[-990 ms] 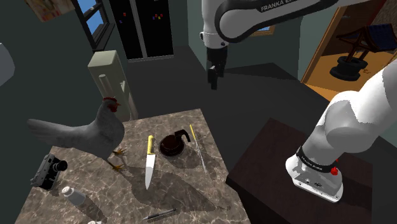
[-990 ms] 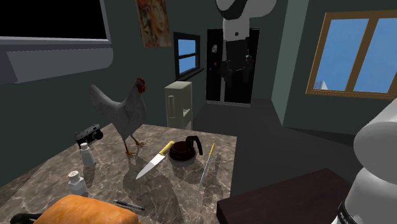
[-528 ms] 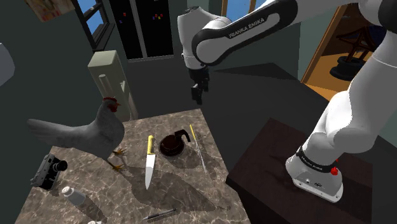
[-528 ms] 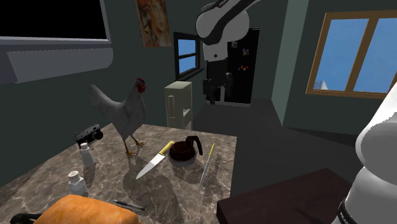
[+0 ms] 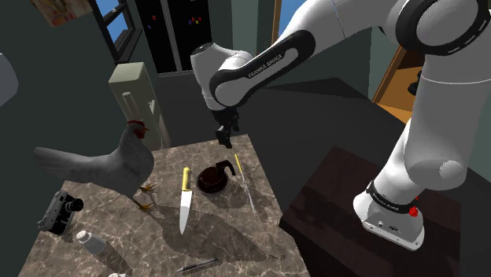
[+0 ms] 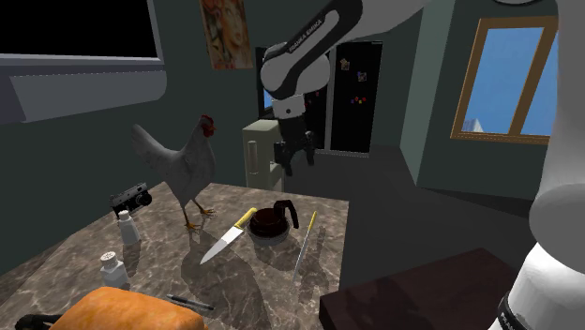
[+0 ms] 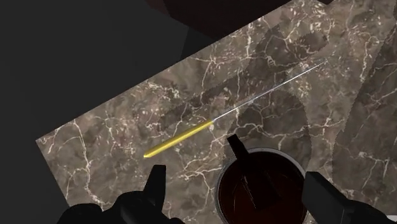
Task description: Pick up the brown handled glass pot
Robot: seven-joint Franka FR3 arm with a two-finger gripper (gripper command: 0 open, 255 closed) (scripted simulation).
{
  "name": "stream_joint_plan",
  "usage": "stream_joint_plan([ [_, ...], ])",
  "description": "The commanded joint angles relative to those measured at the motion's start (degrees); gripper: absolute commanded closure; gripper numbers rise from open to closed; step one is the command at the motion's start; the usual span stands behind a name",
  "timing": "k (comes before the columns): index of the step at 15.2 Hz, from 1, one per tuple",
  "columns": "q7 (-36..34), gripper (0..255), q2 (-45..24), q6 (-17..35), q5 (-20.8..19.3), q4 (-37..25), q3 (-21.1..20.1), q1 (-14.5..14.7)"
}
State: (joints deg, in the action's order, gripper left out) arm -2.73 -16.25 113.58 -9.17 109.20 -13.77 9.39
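Note:
The dark brown glass pot with a dark handle stands on the marble table near its far edge; it also shows in the second exterior view. My black gripper hangs in the air above it, a little beyond the pot, pointing down, and is seen again in the second exterior view. In the wrist view the gripper is open; its fingers stand wide apart with the pot below and between them, untouched.
A thin yellow-handled tool lies right beside the pot, a yellow-handled knife on its other side. A white chicken, a camera, a small white bottle and a pale cabinet stand nearby. The dark stand is at lower right.
The arm has swung down and toward the shoulder view's left, bringing the gripper from over the floor to high above the pot. Nothing on the table has moved.

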Motion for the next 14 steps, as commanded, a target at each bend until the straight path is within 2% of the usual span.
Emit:
stream_joint_plan([
  [1, -0.9, 0, -4.7, 0.1, -1.1, -3.6, -0.3, 1.2],
  [9, -2.0, 0, -21.7, -1.9, -4.2, -18.6, -0.3, 6.1],
  [14, -2.4, 0, -24.0, 0.6, -4.8, -18.3, 0.1, 6.4],
])
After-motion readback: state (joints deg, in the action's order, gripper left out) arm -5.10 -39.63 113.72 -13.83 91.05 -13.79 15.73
